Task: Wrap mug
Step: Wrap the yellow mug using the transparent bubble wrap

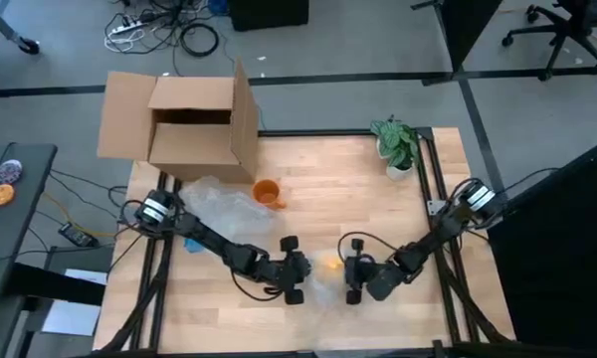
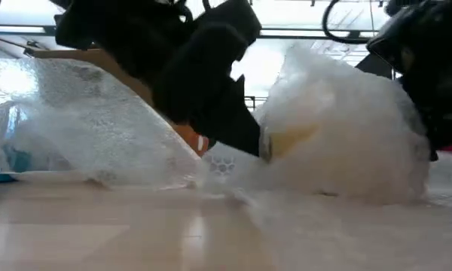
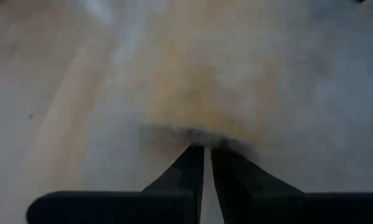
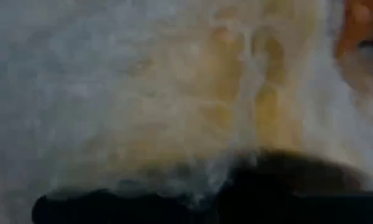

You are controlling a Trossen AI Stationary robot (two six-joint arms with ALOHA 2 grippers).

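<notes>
While a yellow mug point(image 1: 330, 264) is held swaddled in bubble wrap point(image 2: 339, 143) at the near middle of the table point(image 1: 378, 209), the wrapping step is judged to be under way: the left gripper point(image 1: 297, 279) is seen pinched nearly shut on a fold of the film, and the right gripper point(image 1: 354, 280) is pressed against the bundle, its fingers hidden, so their state cannot be told. Next, the loose edge would need tucking around the mug. Farther off, an orange cup point(image 1: 267, 192), spare wrap point(image 1: 217, 206), a cardboard box point(image 1: 184, 124) and a potted plant point(image 1: 396, 146) are left untouched.
</notes>
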